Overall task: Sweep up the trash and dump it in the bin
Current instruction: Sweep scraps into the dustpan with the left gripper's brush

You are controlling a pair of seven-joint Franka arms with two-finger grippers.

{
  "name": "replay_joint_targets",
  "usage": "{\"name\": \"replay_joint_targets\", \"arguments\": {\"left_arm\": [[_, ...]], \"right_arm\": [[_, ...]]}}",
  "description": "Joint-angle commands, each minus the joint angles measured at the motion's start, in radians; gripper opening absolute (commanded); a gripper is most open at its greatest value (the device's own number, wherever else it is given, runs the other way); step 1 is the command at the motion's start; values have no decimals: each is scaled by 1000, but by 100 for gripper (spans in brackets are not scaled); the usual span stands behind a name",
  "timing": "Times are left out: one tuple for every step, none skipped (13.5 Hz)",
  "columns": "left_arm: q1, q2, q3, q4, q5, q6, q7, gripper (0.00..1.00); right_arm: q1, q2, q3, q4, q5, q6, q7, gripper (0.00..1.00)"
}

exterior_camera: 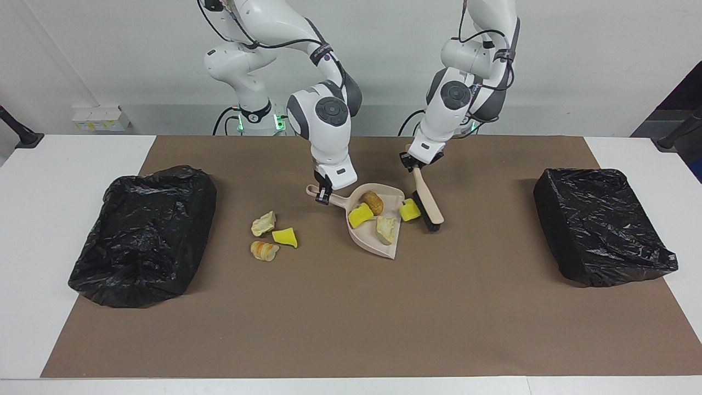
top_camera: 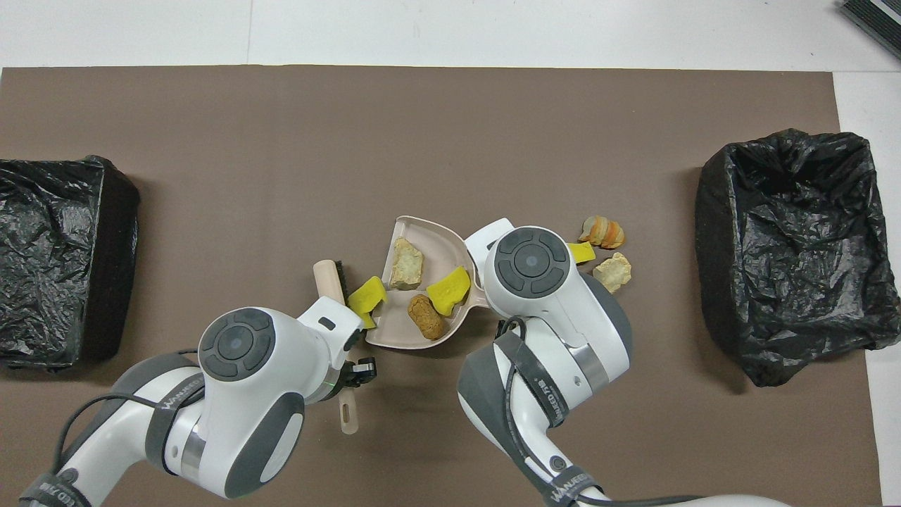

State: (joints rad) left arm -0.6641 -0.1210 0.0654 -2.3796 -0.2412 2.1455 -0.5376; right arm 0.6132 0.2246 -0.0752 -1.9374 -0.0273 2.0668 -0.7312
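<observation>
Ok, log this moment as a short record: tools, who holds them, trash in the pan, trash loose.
brush: held by left gripper, bristles against a yellow sponge chunk at the pan's mouth
dustpan: handle held by right gripper
in pan: yellow chunk, brown cylinder, beige lump
loose on mat: three scraps toward the right arm's end
bins: one at each end

Two glossy white arms with dark grey joint caps, black cables, grey lettering, green lights at their bases.
</observation>
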Motion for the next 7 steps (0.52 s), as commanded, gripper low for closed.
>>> {"name": "replay_joint_targets", "arguments": {"left_arm": [[-63, 11, 11, 26, -53, 17, 108, 0], [-83, 14, 11, 39, -62, 17, 141, 0], [-89, 18, 11, 52, -70, 5, 165, 0], [-92, 21, 11, 69, -70, -7, 163, 0], [-94, 21, 13, 89, -70, -53, 160, 0], [-85, 14, 14, 117, -70, -123, 162, 0], [-80, 11, 17, 150, -70, -184, 160, 0]], "right_arm": [[-9, -11, 8, -12, -17, 7, 7, 0], [-9, -11, 8, -12, -17, 7, 7, 0], [-9, -11, 8, -12, -17, 6, 7, 0], [-9, -11, 8, -12, -17, 6, 9, 0], [-9, -11, 8, -12, -17, 6, 9, 0], [-9, -11, 8, -12, -17, 6, 9, 0], [-9, -11, 8, -12, -17, 7, 9, 0]]}}
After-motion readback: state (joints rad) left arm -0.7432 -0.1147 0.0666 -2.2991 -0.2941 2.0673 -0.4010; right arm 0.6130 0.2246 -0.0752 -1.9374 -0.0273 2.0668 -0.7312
